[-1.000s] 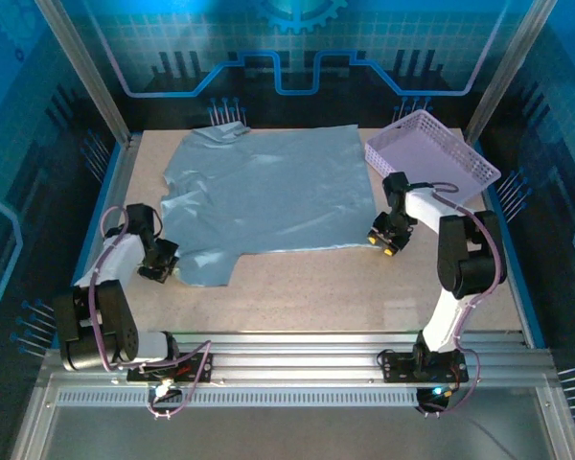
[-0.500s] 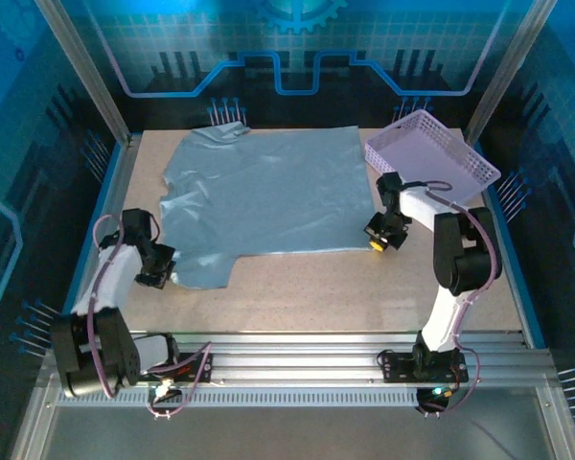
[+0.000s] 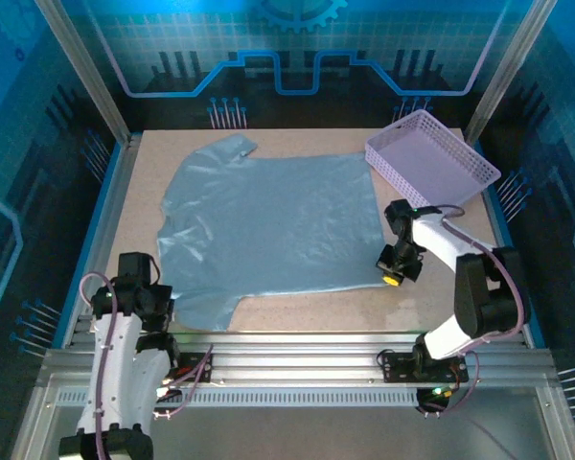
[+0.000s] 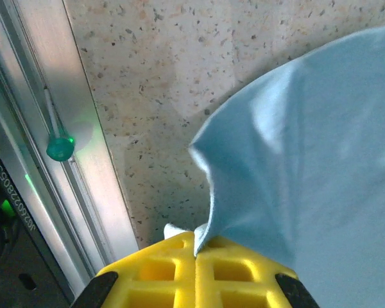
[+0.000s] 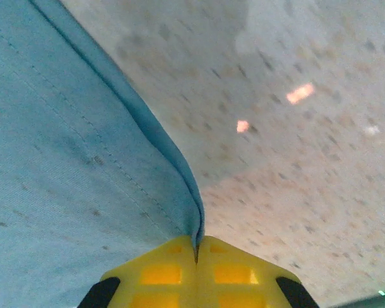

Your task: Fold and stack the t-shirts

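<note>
Pale grey-blue t-shirt spread flat over the middle of the tabletop, hem toward 3 o'clock, sleeves toward 11 and 7. Left fingers clenched on the sleeve edge at 7 o'clock, cloth pinched between them and raised in a small fold. Right fingers clenched on the hem corner at 4 o'clock, stitched edge running into the closed seam. Lavender basket at 2 o'clock, just beside the shirt's far corner.

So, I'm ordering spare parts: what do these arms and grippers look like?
The left arm and right arm have white links, black joints and looping purplish cables. The left gripper and right gripper carry yellow pads with square recesses.
</note>
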Tool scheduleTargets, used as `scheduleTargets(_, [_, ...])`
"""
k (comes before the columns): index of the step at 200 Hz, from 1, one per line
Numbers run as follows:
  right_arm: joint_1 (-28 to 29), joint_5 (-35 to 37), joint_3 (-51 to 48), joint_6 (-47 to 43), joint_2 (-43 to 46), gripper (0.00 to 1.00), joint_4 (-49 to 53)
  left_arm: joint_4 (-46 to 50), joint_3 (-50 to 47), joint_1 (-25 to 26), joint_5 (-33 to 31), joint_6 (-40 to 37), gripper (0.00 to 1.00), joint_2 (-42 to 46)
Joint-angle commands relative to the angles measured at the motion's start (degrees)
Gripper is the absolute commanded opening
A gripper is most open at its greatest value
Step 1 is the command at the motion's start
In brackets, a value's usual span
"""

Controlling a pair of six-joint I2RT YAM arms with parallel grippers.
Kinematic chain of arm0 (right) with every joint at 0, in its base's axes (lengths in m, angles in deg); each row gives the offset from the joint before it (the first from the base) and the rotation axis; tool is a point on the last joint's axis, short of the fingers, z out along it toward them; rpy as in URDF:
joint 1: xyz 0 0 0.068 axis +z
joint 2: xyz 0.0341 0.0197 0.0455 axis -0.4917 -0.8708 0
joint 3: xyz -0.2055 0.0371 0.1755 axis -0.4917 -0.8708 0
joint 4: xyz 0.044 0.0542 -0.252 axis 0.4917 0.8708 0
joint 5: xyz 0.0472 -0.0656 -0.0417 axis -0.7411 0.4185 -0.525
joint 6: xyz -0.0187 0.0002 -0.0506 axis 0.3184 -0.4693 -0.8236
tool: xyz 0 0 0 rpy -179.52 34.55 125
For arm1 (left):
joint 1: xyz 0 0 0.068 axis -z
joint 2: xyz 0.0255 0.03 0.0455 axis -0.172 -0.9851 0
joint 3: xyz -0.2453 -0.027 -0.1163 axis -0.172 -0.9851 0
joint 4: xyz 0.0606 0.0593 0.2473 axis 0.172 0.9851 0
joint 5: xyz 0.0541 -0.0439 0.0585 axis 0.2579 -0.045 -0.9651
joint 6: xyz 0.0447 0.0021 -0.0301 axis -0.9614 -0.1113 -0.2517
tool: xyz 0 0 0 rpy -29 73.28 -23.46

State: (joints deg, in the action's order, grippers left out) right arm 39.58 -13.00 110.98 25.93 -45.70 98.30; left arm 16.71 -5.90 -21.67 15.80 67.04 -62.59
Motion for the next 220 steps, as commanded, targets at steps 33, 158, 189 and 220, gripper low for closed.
scheduleTargets(33, [0.68,2.03,-5.5,-1.32,6.55,0.0,6.35,7.93,1.63,0.78,2.1,-0.53,0.0,1.15])
scheduleTargets(158, [-0.69,-1.76,6.85,3.7,1.85,0.0,9.05,-14.86,23.8,4.07,5.64,-10.57,0.0,-26.58])
scheduleTargets(189, [-1.08,-1.61,11.49,4.15,-1.37,0.0,8.81,-16.95,27.58,4.65,5.03,-11.48,0.0,-32.8])
scheduleTargets(220, [-1.28,-1.33,16.4,3.87,-5.75,0.0,8.85,-16.06,32.16,4.91,2.29,-14.26,0.0,-38.54])
